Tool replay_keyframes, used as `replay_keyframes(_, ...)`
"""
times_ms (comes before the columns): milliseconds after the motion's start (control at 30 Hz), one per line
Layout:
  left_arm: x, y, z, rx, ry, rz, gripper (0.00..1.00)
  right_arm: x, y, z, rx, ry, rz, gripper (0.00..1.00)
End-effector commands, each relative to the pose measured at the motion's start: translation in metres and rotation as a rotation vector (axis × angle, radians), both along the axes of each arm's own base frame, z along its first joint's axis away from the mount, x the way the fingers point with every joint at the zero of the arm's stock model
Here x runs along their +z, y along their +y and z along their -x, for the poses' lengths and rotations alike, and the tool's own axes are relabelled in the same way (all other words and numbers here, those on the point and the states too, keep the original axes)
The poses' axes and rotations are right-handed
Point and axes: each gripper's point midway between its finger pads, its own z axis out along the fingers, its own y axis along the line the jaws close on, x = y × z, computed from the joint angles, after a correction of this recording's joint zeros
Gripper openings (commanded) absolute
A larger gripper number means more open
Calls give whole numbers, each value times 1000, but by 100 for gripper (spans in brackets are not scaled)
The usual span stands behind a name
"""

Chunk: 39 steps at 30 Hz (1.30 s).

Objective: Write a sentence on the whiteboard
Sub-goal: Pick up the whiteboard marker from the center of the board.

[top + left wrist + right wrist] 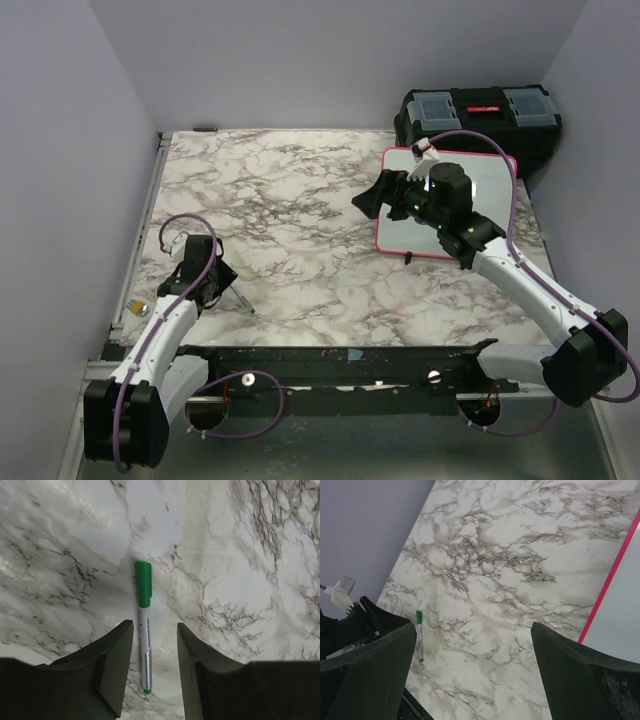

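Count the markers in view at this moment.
1. A green-capped marker lies on the marble table below the fingers of the left gripper, touching neither. More could be hidden, for instance inside the black toolbox.

Top view looks down from above and behind, over the whole table [300,200]. Left wrist view sits close above the pen [144,630]; right wrist view, higher, also catches it, plus an edge of the whiteboard [620,610].

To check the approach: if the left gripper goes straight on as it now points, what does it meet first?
Probably the green-capped marker, which lies beyond the left gripper's part-open jaws, then the marble table under it. Depth is unclear.
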Motion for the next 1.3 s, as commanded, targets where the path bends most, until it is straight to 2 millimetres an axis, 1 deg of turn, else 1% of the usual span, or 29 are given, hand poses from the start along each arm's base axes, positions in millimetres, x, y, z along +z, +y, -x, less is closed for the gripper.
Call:
replay_keyframes(0, -5, -30, -3, -49, 4, 58, 42, -14, -3, 2, -16, 25, 29, 100)
replay_keyframes(100, -15, -38, 3, -57, 42, 66, 42, -17, -5, 2, -16, 24, 40, 100)
replay_keyframes(200, -26, -40, 12, -50, 92, 69, 42, -18, -4, 3, -12, 24, 47, 100)
replay_keyframes(367, -41, -48, 27, -55, 144, 83, 42, -18, -5, 4, -5, 21, 52, 100)
replay_keyframes(433, -46, -49, 29, -50, 159, 84, 42, -18, -4, 4, -1, 19, 53, 100)
replay_keyframes(567, -48, -49, 35, -50, 187, 66, 42, -18, -4, 5, 2, 15, 55, 100)
replay_keyframes(667, -48, -54, 36, -65, 193, 66, 42, -16, -5, 5, 1, 9, 58, 100)
replay_keyframes(700, -48, -56, 37, -72, 197, 64, 40, -15, -6, 5, 1, 5, 58, 100)
replay_keyframes(733, -47, -58, 36, -78, 201, 61, 36, -15, -6, 5, 1, 4, 57, 100)
replay_keyframes(833, -48, -64, 36, -98, 223, 57, 18, -14, -6, 5, 2, 2, 57, 100)
replay_keyframes(900, -48, -70, 35, -116, 226, 70, 11, -15, -5, 6, 4, 3, 58, 100)
replay_keyframes(1100, -45, -80, 31, -166, 239, 35, 9, -17, -9, 8, -6, 0, 65, 100)
replay_keyframes(1200, -40, -99, 26, -222, 212, 68, 1, -22, -10, 7, -10, 8, 72, 100)
replay_keyframes(1267, -37, -117, 20, -268, 173, 120, 0, -23, -9, 7, -8, 13, 73, 100)
